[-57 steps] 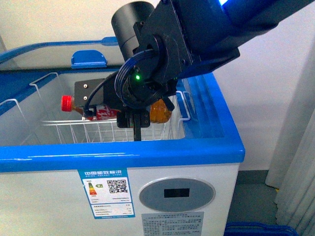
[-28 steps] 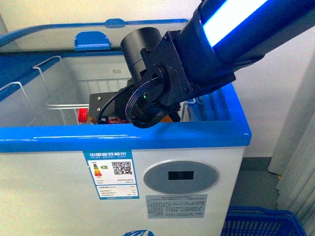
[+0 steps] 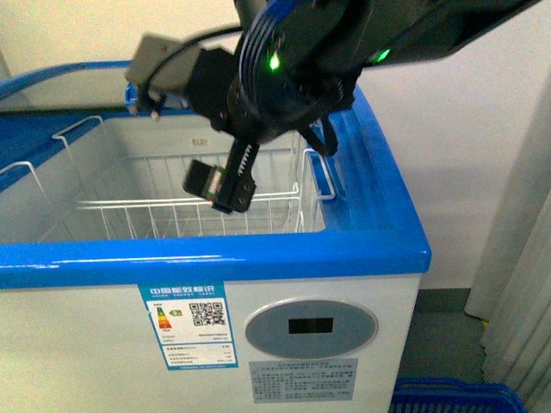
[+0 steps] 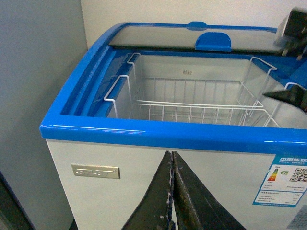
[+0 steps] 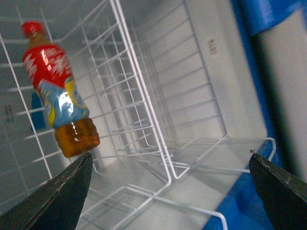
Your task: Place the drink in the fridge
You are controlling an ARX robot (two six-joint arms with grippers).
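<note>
The drink [image 5: 57, 91], an amber bottle with a red cap and red label, lies apart from my fingers among the white wire baskets [image 5: 144, 96] inside the fridge [image 3: 258, 249]. My right gripper [image 5: 170, 158] hangs open and empty above the basket, its black fingers [image 5: 53, 196] spread wide. In the front view the right arm [image 3: 284, 60] hovers over the open fridge and the drink is hidden. My left gripper [image 4: 172, 155] is shut on nothing, outside the fridge [image 4: 144, 134], in front of its white front wall.
The glass sliding lid [image 4: 192, 36] with a blue handle [image 4: 213, 42] covers the fridge's far half. A blue mesh basket [image 3: 456, 397] sits on the floor at lower right, beside a grey curtain [image 3: 525, 258]. A grey wall [image 4: 38, 72] stands left of the fridge.
My right gripper carried the drink down into the basket, let it go and rose. It now hangs open above the fridge without the bottle.
</note>
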